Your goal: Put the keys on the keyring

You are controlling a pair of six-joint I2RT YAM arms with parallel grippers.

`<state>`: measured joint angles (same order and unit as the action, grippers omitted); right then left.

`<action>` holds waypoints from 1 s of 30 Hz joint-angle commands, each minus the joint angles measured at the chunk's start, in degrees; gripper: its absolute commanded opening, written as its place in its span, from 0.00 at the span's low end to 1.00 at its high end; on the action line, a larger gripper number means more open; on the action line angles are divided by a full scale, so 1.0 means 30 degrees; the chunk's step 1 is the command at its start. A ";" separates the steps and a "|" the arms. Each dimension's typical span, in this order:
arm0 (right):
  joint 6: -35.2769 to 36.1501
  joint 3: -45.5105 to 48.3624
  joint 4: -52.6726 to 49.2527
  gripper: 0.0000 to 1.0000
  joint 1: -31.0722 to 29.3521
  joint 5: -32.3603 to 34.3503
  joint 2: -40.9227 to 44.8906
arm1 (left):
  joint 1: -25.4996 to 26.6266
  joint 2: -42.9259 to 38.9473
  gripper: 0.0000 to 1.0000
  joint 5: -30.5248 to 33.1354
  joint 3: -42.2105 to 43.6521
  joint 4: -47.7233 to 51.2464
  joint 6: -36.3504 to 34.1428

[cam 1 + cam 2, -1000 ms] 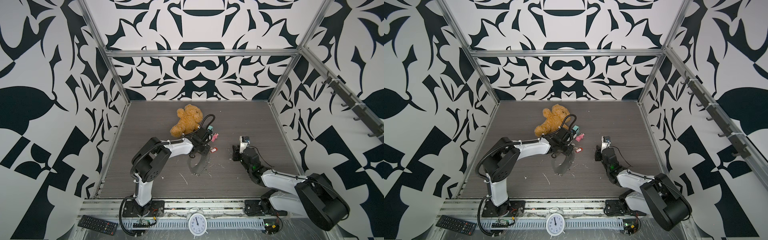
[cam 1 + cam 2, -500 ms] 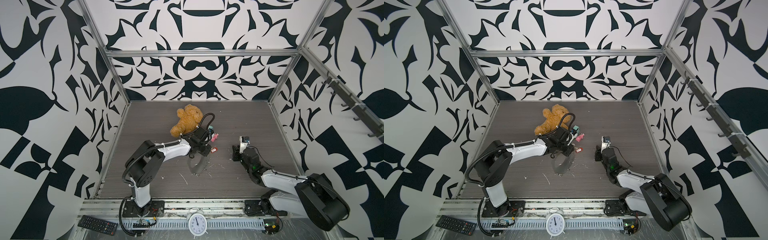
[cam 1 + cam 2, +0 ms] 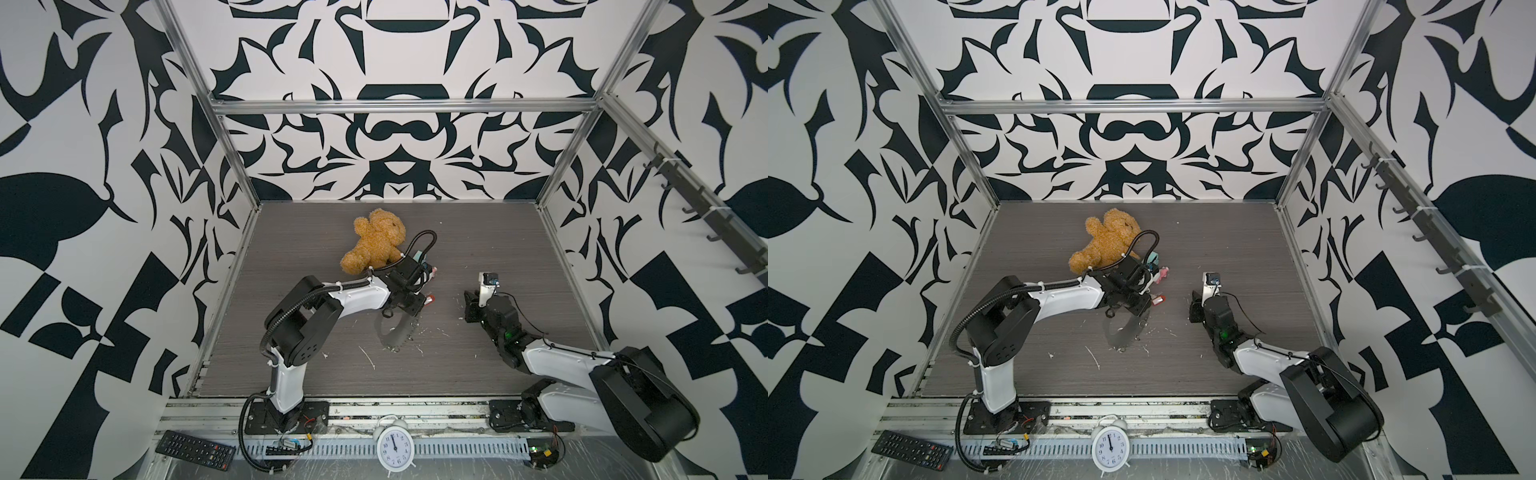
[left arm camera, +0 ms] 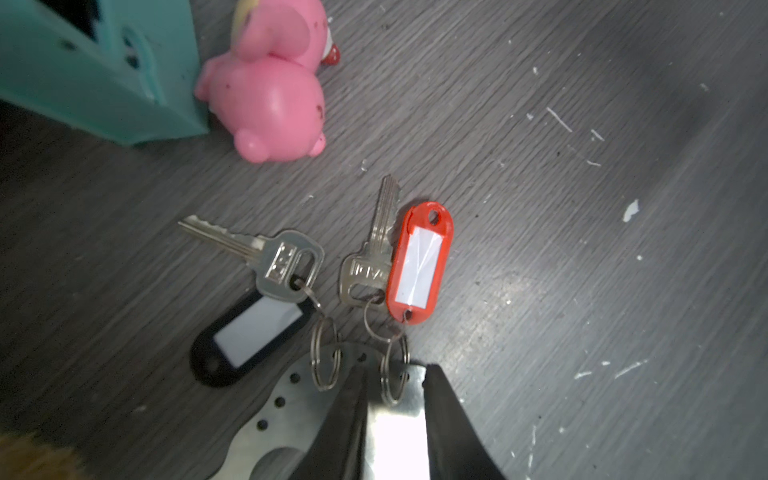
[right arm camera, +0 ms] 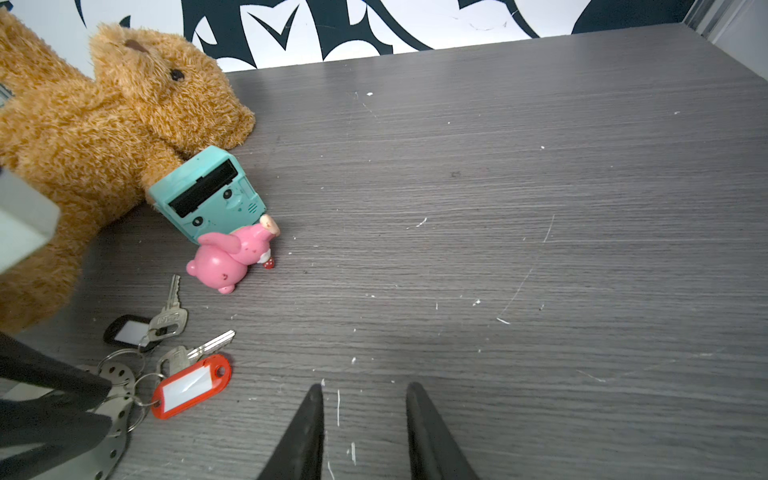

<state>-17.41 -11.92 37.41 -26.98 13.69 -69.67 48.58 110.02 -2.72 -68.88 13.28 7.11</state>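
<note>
At the near edge, a clock [image 3: 394,446] is standing on the rail, and a remote [image 3: 194,449] is lying to its left. On the worktop [image 3: 478,232], the right end effector [image 5: 365,386] is hovering low on the right. It is released, with its jaws standing apart over bare wood and nothing between them, well apart from the keys.

Left of centre, a curved metal strap [image 4: 282,399] with holes along its edge is lying flat, and the left end effector [image 4: 395,370] is sitting over its far end. Its fingers [image 4: 440,415] are flanking that end. I cannot tell whether they are clenching it or only bracketing it.

Two rings [image 4: 326,361] are passing through holes at the strap's far end, one of them lying between the jaws. Just beyond, smaller rings are appearing to link them to the keys. A red tag [image 4: 417,266] is lying against one silver key [image 4: 374,257], and to its left a black tag [image 4: 253,328] is lying partly under another key [image 4: 286,262]. All are resting on the worktop.

Farther back, a pink pig [image 4: 266,95] is lying beside a teal box [image 4: 95,70]. Behind them, a teddy bear [image 3: 376,241] is sprawling, with one limb touching the box.
</note>
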 commanded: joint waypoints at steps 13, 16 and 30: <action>0.0325 -0.0090 0.0442 0.35 0.0059 -0.0188 0.0193 | 0.0096 0.0645 0.08 -0.0558 -0.0955 0.0964 -0.0282; 0.0332 -0.0157 0.0342 0.35 0.0059 -0.0174 0.0194 | 0.0078 0.0608 0.01 -0.0587 -0.0873 0.0818 -0.0378; 0.0993 0.0608 0.1562 0.39 0.0060 -0.2259 0.1218 | 0.1063 -0.3002 0.00 0.1165 0.1488 -0.1170 -0.3202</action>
<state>-15.90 -11.22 38.09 -26.98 10.28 -68.49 50.04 106.26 -2.07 -66.59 12.80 1.32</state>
